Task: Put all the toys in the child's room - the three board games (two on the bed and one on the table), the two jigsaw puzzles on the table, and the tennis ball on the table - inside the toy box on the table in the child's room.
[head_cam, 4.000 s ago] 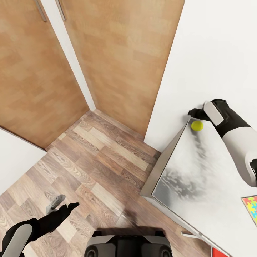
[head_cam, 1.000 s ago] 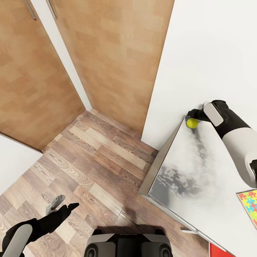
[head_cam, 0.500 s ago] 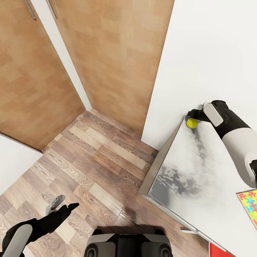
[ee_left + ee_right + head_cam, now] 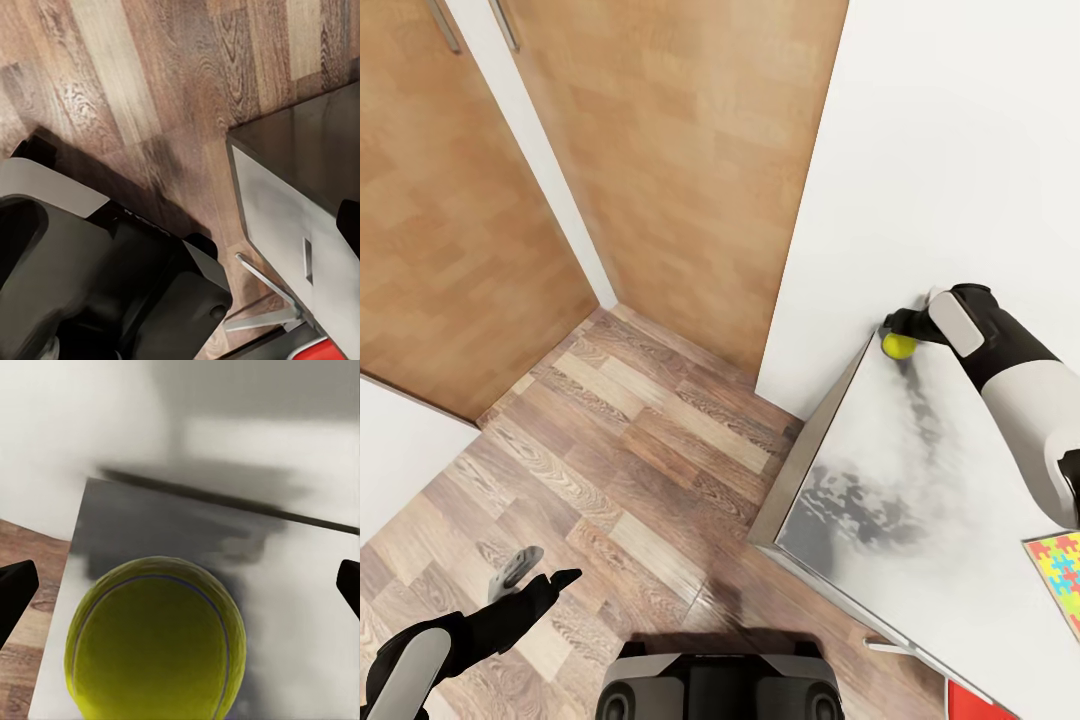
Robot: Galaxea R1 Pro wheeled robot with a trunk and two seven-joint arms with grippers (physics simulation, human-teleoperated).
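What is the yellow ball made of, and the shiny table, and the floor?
The tennis ball looks like fuzzy yellow-green felt with a thin pale curved seam. The table seems to be smooth grey metal or glossy laminate: blurry reflections show on its top. The floor looks like brown wood planks with visible grain, though it may be printed laminate.

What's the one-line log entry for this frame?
phase: grasp approach | right gripper: open, straddling tennis ball | ball: on table corner by wall | left gripper: idle over floor
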